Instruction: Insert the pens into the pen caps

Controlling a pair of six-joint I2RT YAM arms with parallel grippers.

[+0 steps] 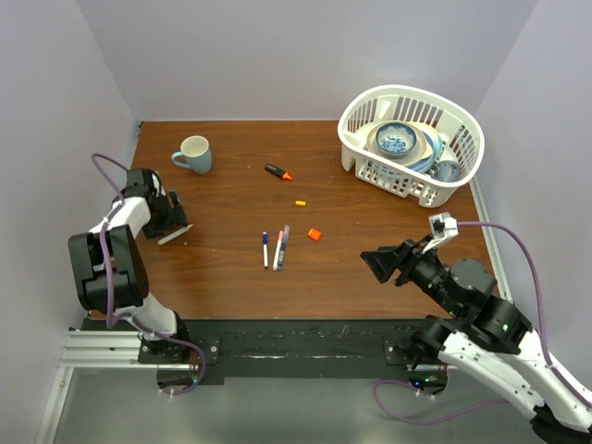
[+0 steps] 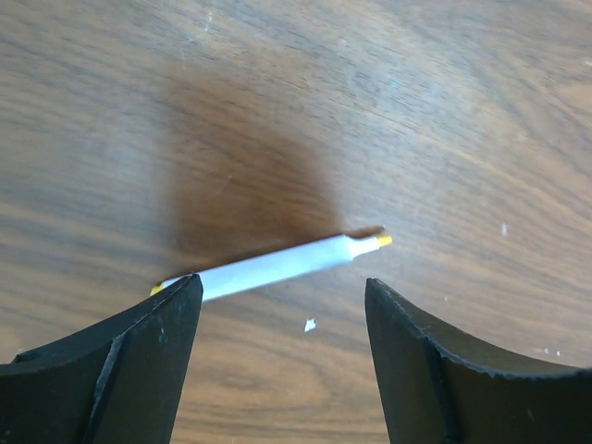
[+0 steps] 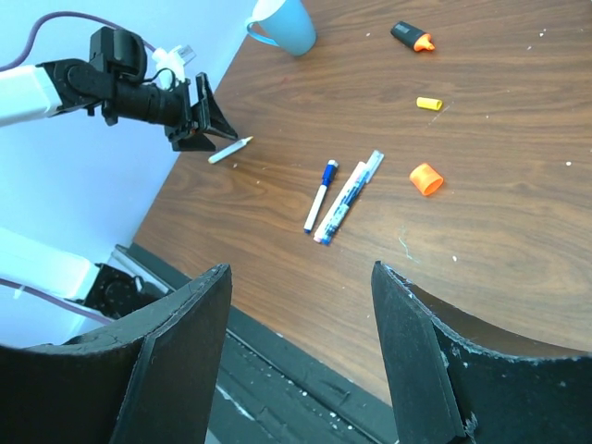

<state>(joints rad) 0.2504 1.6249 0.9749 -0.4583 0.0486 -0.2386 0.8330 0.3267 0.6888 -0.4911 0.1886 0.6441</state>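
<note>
there, at nine o'clock, a white pen point(image 2: 277, 265) is framed by the parted jaws of the left gripper point(image 2: 279, 289). the right gripper point(image 3: 301, 271) is seen open, empty.

A white pen point(image 2: 277, 266) with a yellow tip is seen between the black fingers point(image 2: 139, 361) of the left gripper point(image 2: 280, 285), on a brown wood-grained table point(image 2: 370, 111). Ahead of the black right gripper point(image 3: 301, 270), a blue-ended white pen point(image 3: 320, 196), an orange cap point(image 3: 425, 178), a yellow cap point(image 3: 428, 104) and a light blue mug point(image 3: 282, 23) are shown; the slotted basket point(image 1: 393, 173) is white
</note>
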